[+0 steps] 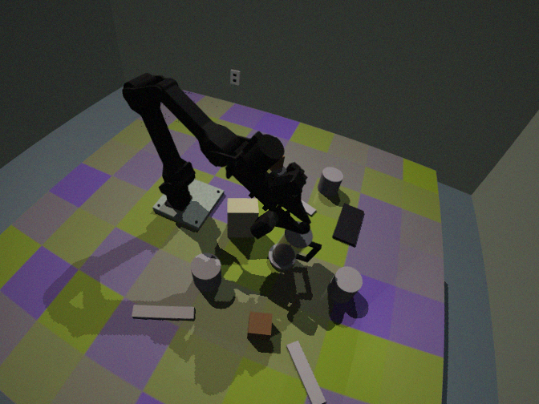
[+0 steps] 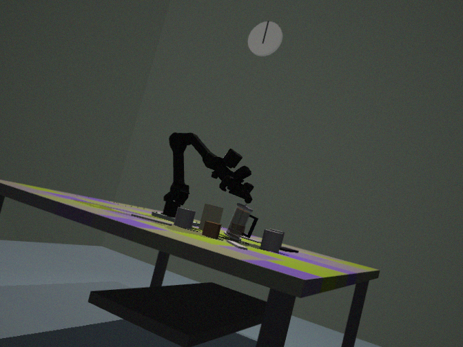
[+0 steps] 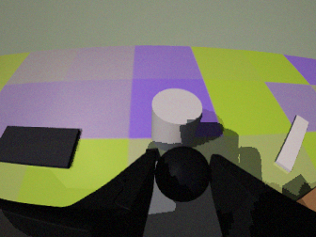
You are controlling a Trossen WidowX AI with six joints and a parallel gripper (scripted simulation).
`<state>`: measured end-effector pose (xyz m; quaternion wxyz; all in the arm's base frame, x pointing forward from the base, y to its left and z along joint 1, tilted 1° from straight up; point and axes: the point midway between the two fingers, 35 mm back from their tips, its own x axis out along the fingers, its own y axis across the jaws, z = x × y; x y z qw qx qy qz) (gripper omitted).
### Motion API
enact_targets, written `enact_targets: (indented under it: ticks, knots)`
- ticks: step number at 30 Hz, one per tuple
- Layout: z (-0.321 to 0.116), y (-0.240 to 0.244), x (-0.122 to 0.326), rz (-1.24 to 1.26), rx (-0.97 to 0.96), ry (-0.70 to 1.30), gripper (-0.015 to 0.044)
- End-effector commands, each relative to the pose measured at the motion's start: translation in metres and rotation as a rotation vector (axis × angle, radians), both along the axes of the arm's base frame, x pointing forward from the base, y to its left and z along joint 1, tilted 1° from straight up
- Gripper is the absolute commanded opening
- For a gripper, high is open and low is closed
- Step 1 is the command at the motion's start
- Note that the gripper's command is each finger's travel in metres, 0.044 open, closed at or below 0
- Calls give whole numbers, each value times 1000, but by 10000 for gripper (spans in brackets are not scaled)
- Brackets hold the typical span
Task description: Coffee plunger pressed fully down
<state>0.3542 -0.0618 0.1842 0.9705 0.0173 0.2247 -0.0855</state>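
Observation:
The coffee press (image 1: 298,240) (image 2: 238,221) stands tilted on the table, with a clear body, a pale lid and a black handle (image 1: 314,252) (image 2: 255,226) on its side. My gripper (image 1: 303,227) (image 2: 247,199) is directly above the lid, shut on the round black plunger knob (image 3: 182,175). In the wrist view the knob sits between both fingertips. In the exterior view only a very short piece of rod shows between fingertips and lid, so the plunger is low. In the top view the fingers hide the knob and part of the lid.
Grey cylinders stand at the near left (image 1: 205,268) (image 2: 184,217), right (image 1: 348,280) (image 2: 272,240) (image 3: 176,107) and back (image 1: 331,175). A cream block (image 1: 242,206) (image 2: 212,213) is close beside the press. An orange cube (image 1: 260,323) (image 2: 211,229), white strips (image 1: 163,312) (image 3: 292,143) and a dark slab (image 1: 349,224) (image 3: 39,147) lie around.

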Motion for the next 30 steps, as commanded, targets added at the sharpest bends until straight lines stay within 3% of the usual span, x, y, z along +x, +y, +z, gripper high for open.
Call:
enact_targets:
  ticks: [1,11,23,30]
  knots:
    - [-5,0,0,2,1,19,111]
    - [0,0,0,0,0,1,111]
    - [0,0,0,0,0,1,426]
    - [23,2,-8,0,1,6,440]
